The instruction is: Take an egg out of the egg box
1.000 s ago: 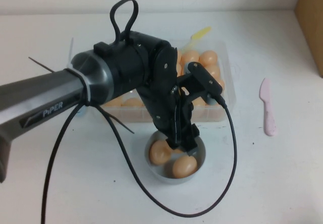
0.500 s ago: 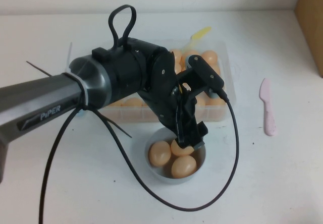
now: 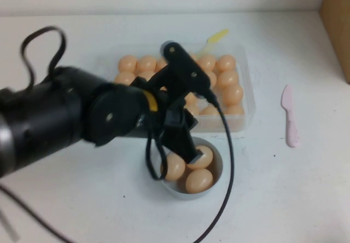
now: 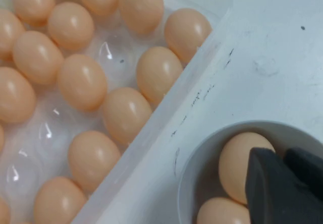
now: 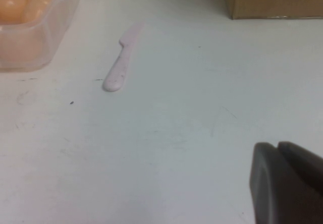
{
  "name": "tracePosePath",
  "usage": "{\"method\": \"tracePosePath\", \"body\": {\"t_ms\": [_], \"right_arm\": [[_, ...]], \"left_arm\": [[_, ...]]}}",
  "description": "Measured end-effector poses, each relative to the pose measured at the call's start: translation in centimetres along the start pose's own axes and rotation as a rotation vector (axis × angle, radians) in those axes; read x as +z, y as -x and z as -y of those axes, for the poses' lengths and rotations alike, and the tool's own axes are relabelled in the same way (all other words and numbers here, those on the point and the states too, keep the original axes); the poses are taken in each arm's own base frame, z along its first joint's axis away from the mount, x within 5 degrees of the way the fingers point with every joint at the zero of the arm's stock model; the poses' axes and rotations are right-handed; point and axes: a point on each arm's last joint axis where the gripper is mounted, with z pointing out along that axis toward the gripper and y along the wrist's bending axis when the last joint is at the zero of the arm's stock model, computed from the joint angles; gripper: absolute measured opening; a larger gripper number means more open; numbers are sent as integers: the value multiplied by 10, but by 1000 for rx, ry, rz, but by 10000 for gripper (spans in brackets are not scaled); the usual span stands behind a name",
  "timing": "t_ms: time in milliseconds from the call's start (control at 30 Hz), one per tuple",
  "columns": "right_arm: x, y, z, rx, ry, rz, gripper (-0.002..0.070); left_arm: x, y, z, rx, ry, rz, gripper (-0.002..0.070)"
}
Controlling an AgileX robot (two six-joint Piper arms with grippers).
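The clear egg box [image 3: 247, 117] sits at the table's middle back, holding many peach-orange eggs [image 3: 232, 94]. It also shows in the left wrist view [image 4: 169, 125] with several empty cells. In front of it a grey-blue bowl [image 3: 217, 176] holds three eggs; one egg [image 3: 204, 156] lies just beside my left gripper [image 3: 190, 153]. The left gripper [image 4: 282, 156] hangs over the bowl [image 4: 202, 148], its fingers together and empty, partly hiding an egg [image 4: 234, 163]. My right gripper [image 5: 280, 151] is shut and empty over bare table, out of the high view.
A pink plastic knife [image 3: 289, 117] lies right of the egg box, also in the right wrist view [image 5: 121, 62]. A yellow utensil [image 3: 214, 38] lies behind the box. A cardboard box [image 3: 336, 24] stands at the far right back.
My left arm has lifted off the bowl. The egg it brought in now lies loose in the bowl with the other two.
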Motion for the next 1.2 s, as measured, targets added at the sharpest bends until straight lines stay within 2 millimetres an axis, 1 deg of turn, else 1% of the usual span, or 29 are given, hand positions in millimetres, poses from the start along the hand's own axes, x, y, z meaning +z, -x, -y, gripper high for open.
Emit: {"method": "tracePosePath", "body": {"t_ms": [33, 100, 300, 433, 633, 767, 933, 1067, 1200], "right_arm": [[0, 0, 0, 0, 0, 0, -17], [0, 0, 0, 0, 0, 0, -17], [0, 0, 0, 0, 0, 0, -17], [0, 0, 0, 0, 0, 0, -17], [0, 0, 0, 0, 0, 0, -17], [0, 0, 0, 0, 0, 0, -17], [0, 0, 0, 0, 0, 0, -17], [0, 0, 0, 0, 0, 0, -17], [0, 0, 0, 0, 0, 0, -17]], "left_arm": [[-3, -8, 2, -7, 9, 17, 32], [-20, -26, 8, -31, 37, 80, 11], [-57, -68, 20, -115, 99, 265, 0], [-72, -95, 26, -191, 132, 355, 0], [-92, -128, 33, -265, 172, 453, 0], [-101, -136, 35, -276, 180, 489, 0], [-102, -135, 35, -279, 183, 498, -1], [-95, -137, 36, -279, 176, 464, -1], [-82, -145, 40, -280, 131, 339, -1]]}}
